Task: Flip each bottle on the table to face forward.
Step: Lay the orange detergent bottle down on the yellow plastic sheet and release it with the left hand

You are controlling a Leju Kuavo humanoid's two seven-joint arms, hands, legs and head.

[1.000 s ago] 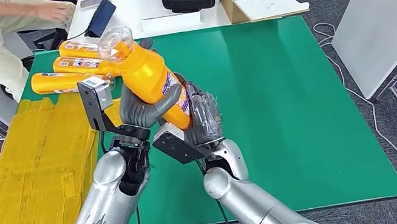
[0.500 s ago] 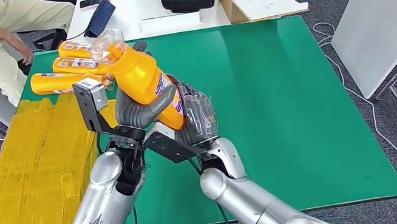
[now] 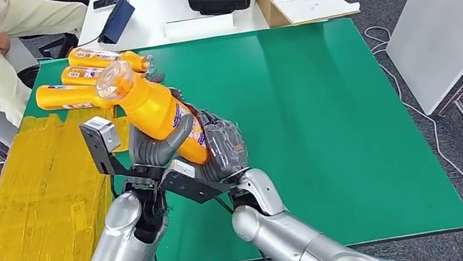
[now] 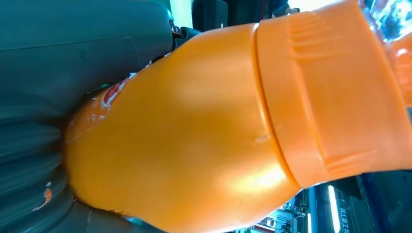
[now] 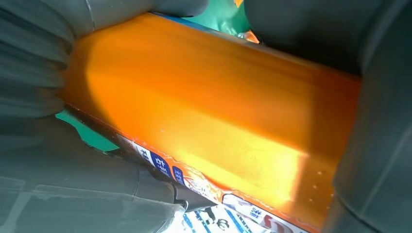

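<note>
You get a bright, evenly lit, sharp head view with soft shadows, while both wrist views look blurred, perhaps too close, with glare on the orange bottle [image 4: 204,131].

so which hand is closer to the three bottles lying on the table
Left. The left hand grips the raised bottle just short of the three bottles; the right hand holds it farther back.
</note>
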